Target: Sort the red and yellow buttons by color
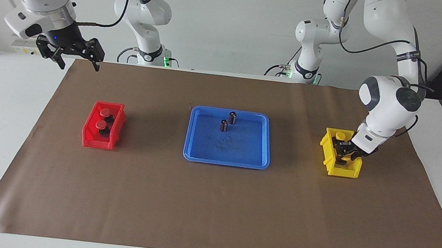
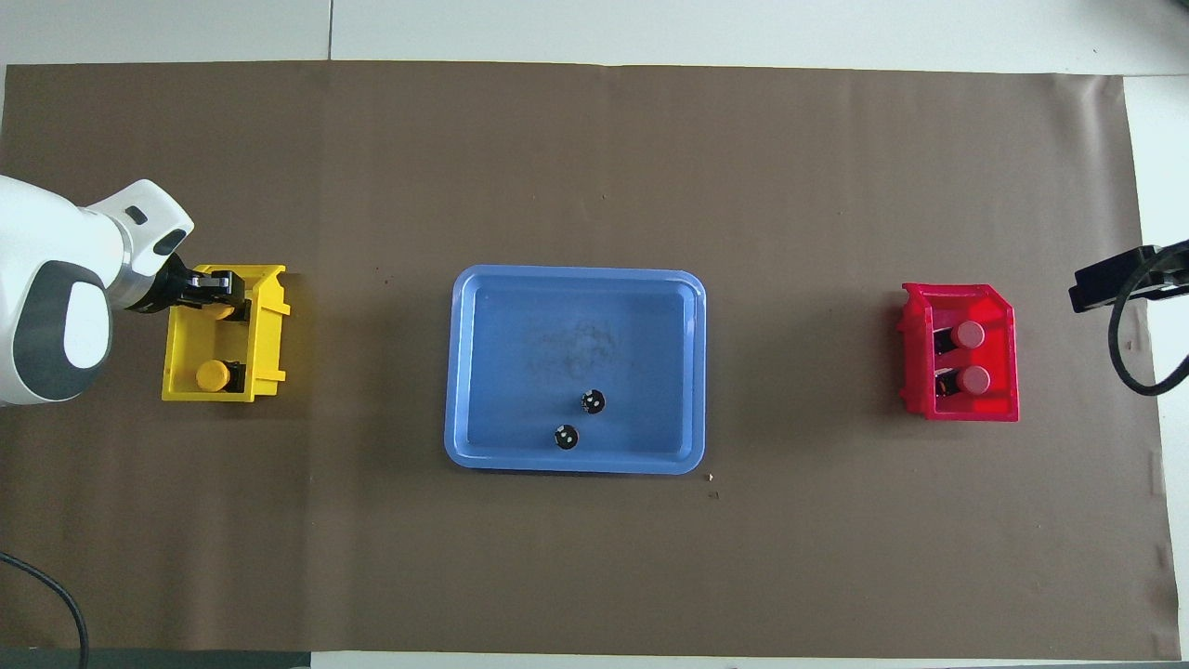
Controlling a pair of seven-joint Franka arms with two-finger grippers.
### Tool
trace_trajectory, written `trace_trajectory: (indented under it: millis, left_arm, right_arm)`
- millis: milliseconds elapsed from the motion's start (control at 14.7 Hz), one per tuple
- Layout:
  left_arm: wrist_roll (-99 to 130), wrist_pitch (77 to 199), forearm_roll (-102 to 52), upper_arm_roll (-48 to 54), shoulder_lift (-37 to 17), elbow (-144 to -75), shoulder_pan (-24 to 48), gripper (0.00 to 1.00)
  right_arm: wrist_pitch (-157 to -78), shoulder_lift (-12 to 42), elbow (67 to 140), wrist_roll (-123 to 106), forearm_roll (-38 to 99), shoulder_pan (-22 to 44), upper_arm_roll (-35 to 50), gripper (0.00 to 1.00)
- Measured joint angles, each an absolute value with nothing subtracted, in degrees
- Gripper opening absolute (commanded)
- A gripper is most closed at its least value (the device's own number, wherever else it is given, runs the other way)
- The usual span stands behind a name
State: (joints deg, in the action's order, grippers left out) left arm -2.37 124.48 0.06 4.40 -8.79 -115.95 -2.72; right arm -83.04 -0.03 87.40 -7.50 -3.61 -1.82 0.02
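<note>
The desk (image 1: 7, 126) was white under a brown paper mat (image 1: 212, 205) that filled most of both frames. At the middle of the mat lay the blue tray (image 1: 197, 154), and in it, toward the top of the facing frame, stood two dark capless cylinders (image 1: 232, 117) (image 1: 223, 125), close together but apart.

At the left of the facing frame sat the red bin (image 1: 89, 137), holding both red buttons (image 1: 104, 112) (image 1: 101, 124), one just above the other in the frame, caps up. At the right of that frame sat the yellow bin (image 1: 326, 149). One yellow button (image 1: 340, 135) lay at its upper end in the facing frame, the lower end in the overhead frame.

My left hand (image 1: 345, 152) was down inside the yellow bin, wrist tilted in from the right of the facing frame. In the overhead frame a second yellow button (image 2: 223, 309) showed just below my fingers (image 2: 212, 280); they were apart, but I could not tell whether they were gripping it.

My right hand (image 1: 78, 61) waited in the upper left of the facing frame, raised over the mat's top edge, its fingers (image 1: 95, 62) spread apart and holding nothing.
</note>
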Motion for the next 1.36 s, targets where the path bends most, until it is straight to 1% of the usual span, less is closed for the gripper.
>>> trace_trajectory:
  millis: [68,136,273,477,682,886,1023,1364]
  left_arm:
    - [-2.37,122.28,0.06,4.40,-8.69,-114.46,-2.72,0.64]
    - [-2.37,119.49,0.06,4.40,-8.47,-112.58,-2.72,0.68]
    - [-2.39,112.10,0.07,4.39,-7.77,-107.99,-2.72,1.00]
    - [-2.40,101.42,0.08,4.37,-5.79,-100.34,-2.72,1.00]
    - [-2.40,93.97,0.08,4.37,-3.04,-95.43,-2.71,1.00]
    - [-2.40,88.10,0.08,4.46,-1.96,-90.48,-2.68,1.00]
    - [-2.43,85.48,0.08,4.52,-1.28,-88.59,-2.64,1.00]
    - [-2.23,84.28,0.05,6.99,0.51,-88.07,-0.28,1.00]
  right_arm:
    - [-83.04,-0.03,87.40,-7.50,-3.62,-1.83,-0.04,1.00]
    - [-83.02,-0.03,87.40,-7.50,-3.62,-1.83,-0.11,1.00]
    - [-82.94,-0.03,87.41,-7.50,-3.62,-1.83,-0.22,1.00]
    - [-82.86,-0.03,87.41,-7.50,-3.62,-1.84,-0.39,1.00]
    - [-82.85,-0.03,87.41,-7.50,-3.62,-1.84,-0.40,1.00]
    - [-82.71,-0.03,87.41,-7.50,-3.62,-1.84,-0.41,1.00]
    - [-81.77,-0.03,87.41,-7.50,-3.52,-1.84,-0.40,1.00]
    - [-81.50,-0.03,87.41,-7.50,-2.88,-1.87,-0.44,1.00]
